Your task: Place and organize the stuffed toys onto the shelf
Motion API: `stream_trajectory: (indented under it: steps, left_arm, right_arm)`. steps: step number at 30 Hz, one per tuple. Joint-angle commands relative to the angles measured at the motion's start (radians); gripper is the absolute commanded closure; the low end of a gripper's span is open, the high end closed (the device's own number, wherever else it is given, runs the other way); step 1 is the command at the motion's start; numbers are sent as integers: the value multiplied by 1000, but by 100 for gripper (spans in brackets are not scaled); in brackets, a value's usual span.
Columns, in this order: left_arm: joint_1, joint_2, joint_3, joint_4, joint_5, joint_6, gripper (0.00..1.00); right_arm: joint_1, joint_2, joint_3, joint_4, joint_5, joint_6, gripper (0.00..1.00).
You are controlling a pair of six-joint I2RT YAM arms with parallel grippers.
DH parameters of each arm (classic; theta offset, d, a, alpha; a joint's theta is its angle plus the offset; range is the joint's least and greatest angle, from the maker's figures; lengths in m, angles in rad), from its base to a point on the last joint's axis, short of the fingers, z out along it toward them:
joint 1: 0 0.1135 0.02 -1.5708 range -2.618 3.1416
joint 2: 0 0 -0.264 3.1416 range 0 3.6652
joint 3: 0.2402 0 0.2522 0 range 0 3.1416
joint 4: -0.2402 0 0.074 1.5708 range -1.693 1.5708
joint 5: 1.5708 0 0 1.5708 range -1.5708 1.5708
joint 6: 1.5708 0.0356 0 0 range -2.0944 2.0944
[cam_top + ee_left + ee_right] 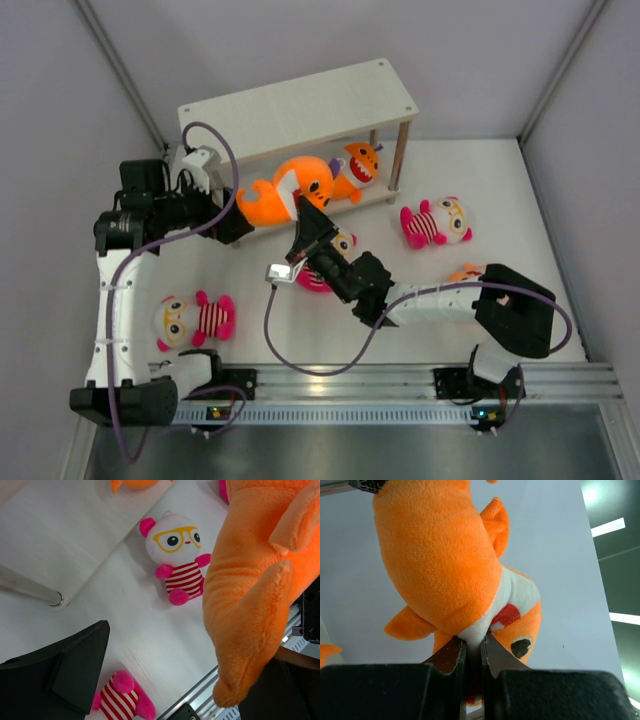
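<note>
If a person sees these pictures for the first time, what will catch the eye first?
The big orange shark draws the eye first, held up in front of the shelf, pinched at its white underside by the right gripper, with the left gripper at its tail. Next, a second shark sits on the shelf's lower board, while a striped doll lies at the near left of the white table and another doll at the right.

- The left white-and-black jointed arm point(115, 300) rises from its base, bends at the elbow and reaches rightward.
- The left black two-finger gripper point(238, 222) has its fingers point(75, 675) spread wide.
- The right white-and-black jointed arm point(430, 300) stretches low, up and to the left from its base.
- The right black two-finger gripper point(472, 645) is pinched tight on the white belly of an orange plush shark point(445, 565), jaws almost touching.
</note>
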Motion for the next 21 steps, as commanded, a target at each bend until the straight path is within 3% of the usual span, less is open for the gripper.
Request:
stream_trajectory:
  steps: [1,7,11,19,20,21]
  left_arm:
    - [-3,-7,61,7,100,-12,2]
    - [-4,-113,42,7,183,91,2]
    - [-4,-93,55,7,188,72,2]
    - [-4,-67,53,7,169,62,2]
    - [-4,-61,53,7,177,57,5]
    - [-3,-56,53,7,188,54,20]
  right_arm:
    - [28,-28,49,5,-63,21,100]
    - [11,-15,58,-7,-69,6,100]
    - [14,18,95,-31,-105,-57,100]
    - [39,-10,108,-53,-145,-25,100]
    - [43,-13,108,-59,-153,-20,100]
    - [48,-12,109,-62,-158,-19,100]
